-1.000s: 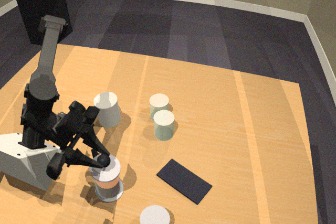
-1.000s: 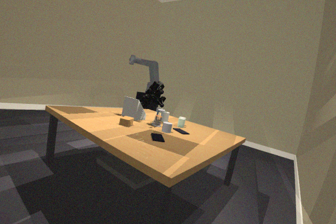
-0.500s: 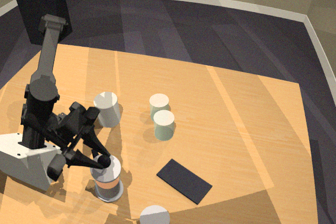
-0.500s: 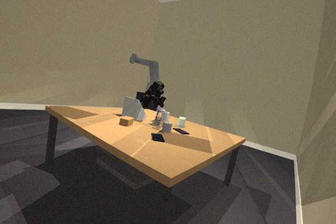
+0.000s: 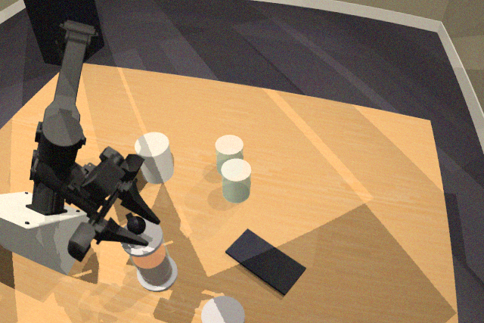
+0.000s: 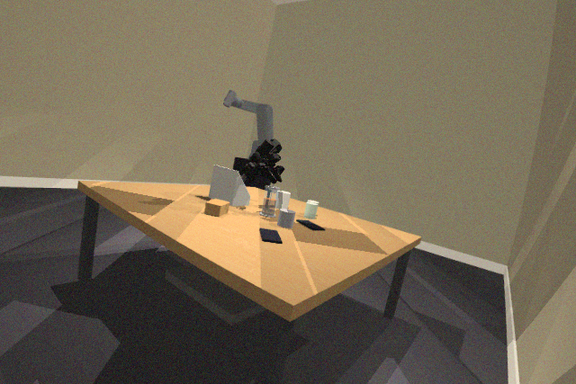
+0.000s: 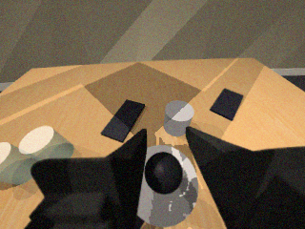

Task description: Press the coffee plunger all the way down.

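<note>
the hand [image 5: 145,229] hangs low over the coffee press [image 5: 153,262] near the robot's corner of the worktop [image 5: 312,194], its two dark fingers standing either side of the black plunger knob [image 7: 163,172] with a sliver of gap showing on each side in the wrist view, so it reads as open and gripping nothing, parted just enough to free the ball. the knob sits right down on the round grey lid [image 7: 168,193], no rod visible beneath it, so to my eye the plunger is fully pressed. the press stands upright on its ring base, glass body with an orange band inside, and nothing about it looks tilted. the fingers straddle the knob rather than bear on top, presumably because a side hold kept the push centred over the rod so the press would not tip. what seems left is to spread a little more and lift straight up; a sideways drag could catch the ball and nudge the press. the white cylinder [image 5: 154,156] stands behind the hand, the two pale green ones [image 5: 235,180] further off, the dark slab [image 5: 265,260] well apart from the press, and a grey cylinder [image 7: 178,116] just beyond it.
</note>
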